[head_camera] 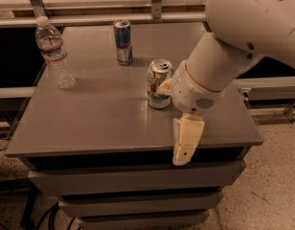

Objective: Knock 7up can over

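Beside the upright 7up can (157,86) hangs the hand (185,140).

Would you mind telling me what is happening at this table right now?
A robot arm reaches over the grey table, with its gripper hanging at the front edge, just right of the 7up can. The 7up can stands upright near the middle of the table and has not yet been knocked over. A slim blue-and-silver can stands behind it, and a clear water bottle stands at the back left.
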`<state>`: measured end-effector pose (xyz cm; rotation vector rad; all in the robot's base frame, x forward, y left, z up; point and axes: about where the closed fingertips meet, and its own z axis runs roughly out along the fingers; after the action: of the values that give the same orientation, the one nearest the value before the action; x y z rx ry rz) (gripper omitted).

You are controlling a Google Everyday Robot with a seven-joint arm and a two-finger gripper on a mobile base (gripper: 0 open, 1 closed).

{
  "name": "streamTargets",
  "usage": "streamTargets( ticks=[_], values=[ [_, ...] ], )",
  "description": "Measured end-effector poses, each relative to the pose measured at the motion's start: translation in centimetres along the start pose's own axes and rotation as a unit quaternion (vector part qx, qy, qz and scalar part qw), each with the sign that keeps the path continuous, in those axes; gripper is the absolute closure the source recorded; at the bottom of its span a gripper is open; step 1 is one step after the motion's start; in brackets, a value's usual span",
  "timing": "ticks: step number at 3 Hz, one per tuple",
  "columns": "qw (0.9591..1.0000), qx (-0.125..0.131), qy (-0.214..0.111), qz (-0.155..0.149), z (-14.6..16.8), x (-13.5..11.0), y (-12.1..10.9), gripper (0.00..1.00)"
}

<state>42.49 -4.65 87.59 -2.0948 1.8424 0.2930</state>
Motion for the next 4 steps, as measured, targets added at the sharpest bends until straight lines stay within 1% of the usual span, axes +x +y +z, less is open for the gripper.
streamTargets(
  ticks=[1,4],
  values=[
    [0.9999,-0.005,0.009,0.001,0.7,1.0,-1.3,0.0],
    [0.9995,-0.003,0.03,0.001,1.7,3.6,-6.0,0.0]
  ],
)
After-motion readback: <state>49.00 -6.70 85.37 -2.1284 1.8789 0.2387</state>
